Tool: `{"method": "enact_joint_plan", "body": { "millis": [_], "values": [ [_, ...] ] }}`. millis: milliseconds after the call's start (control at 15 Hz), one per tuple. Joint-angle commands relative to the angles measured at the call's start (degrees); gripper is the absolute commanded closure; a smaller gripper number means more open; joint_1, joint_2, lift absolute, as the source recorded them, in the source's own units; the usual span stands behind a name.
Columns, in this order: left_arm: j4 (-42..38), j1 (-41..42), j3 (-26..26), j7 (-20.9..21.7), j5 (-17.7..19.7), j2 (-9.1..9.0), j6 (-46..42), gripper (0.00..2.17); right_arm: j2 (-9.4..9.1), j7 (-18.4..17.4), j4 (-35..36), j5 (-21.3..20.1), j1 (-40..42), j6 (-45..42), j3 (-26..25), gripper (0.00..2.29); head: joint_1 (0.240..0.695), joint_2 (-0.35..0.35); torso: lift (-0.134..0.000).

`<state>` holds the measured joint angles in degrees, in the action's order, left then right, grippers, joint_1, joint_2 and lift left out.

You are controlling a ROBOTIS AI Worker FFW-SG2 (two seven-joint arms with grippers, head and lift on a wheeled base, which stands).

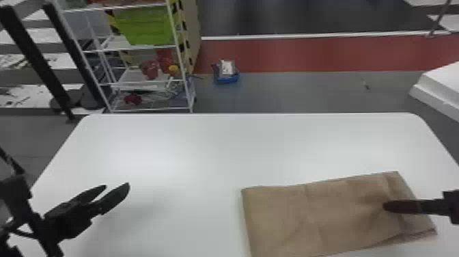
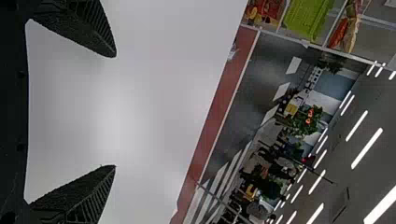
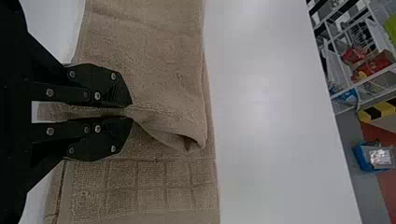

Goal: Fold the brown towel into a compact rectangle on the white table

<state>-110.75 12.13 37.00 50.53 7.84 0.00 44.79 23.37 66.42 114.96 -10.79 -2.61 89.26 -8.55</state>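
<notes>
Nearest me, the left gripper hangs over the robot's left half of the table with its fingers spread and nothing between them, presumably kept there so the other arm has room. Across from it, the right gripper is clenched on a pinch of the brown towel, near that cloth's right-hand end. The towel lies on the right part of the white table, already a layered oblong; the pinched layer puckers above a gridded band of cloth. I'd guess the grip is set close to the end so that it can be carried leftwards over the rest, making the shape more compact; too shallow a bite might let the layers slip apart. Beyond the table, a blue tray on the floor holds a pale packet. A white rack carries a green bin, whose contents I can't make out, with red items lower down.
</notes>
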Motion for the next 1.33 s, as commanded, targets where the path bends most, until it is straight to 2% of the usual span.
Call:
{"method": "enact_joint_plan", "body": {
  "millis": [0,133,200,267,467,600,733,867,1067,1267],
  "values": [
    [-0.17,0.00,0.45,0.10,-0.02,-0.15,0.18,0.02,0.10,0.64,5.27,2.26,-0.81,0.82,-2.44,1.02,0.695,0.097,-0.124],
    [-0.25,0.09,0.62,0.10,-0.02,-0.15,0.00,0.02,1.77,1.61,8.00,3.05,-0.11,0.82,-5.78,1.02,0.695,0.107,-0.124],
    [-0.17,0.09,0.53,0.10,-0.02,-0.15,0.00,0.02,2.64,1.61,7.91,4.11,0.42,0.82,-7.27,1.02,0.695,0.109,-0.124],
    [0.10,0.09,0.45,0.01,-0.02,-0.15,0.00,0.02,3.44,1.61,7.12,3.32,2.09,0.82,-8.42,1.02,0.695,0.099,-0.124],
    [0.62,-0.35,-0.70,-0.17,-0.37,-0.15,-0.18,0.02,3.00,1.52,1.05,1.38,3.58,0.82,-7.36,1.01,0.695,0.047,-0.124],
    [0.54,-0.35,-1.14,-0.34,-0.54,-0.15,-0.18,0.02,1.59,1.43,-2.64,-0.81,2.79,0.82,-6.57,1.01,0.695,0.029,-0.124],
    [0.54,-0.35,-1.14,-0.34,-0.72,-0.15,-0.18,0.02,1.41,0.90,-5.10,-0.81,1.03,0.82,-5.52,1.01,0.695,0.016,-0.124],
    [0.62,-0.26,-0.96,-0.34,-0.72,-0.15,-0.18,0.02,0.71,0.99,-5.36,-0.55,0.06,0.82,-5.52,1.01,0.695,0.015,-0.124],
    [0.62,-0.18,-0.87,-0.34,-0.72,-0.15,-0.18,0.02,0.80,1.61,-0.79,0.42,-0.37,0.82,-7.01,1.01,0.695,0.027,-0.124],
    [0.54,-0.18,-1.05,-0.34,-0.81,-0.15,-0.18,0.02,2.73,2.22,1.67,2.88,-1.25,0.82,-11.49,1.01,0.695,0.029,-0.124]
  ]
}}
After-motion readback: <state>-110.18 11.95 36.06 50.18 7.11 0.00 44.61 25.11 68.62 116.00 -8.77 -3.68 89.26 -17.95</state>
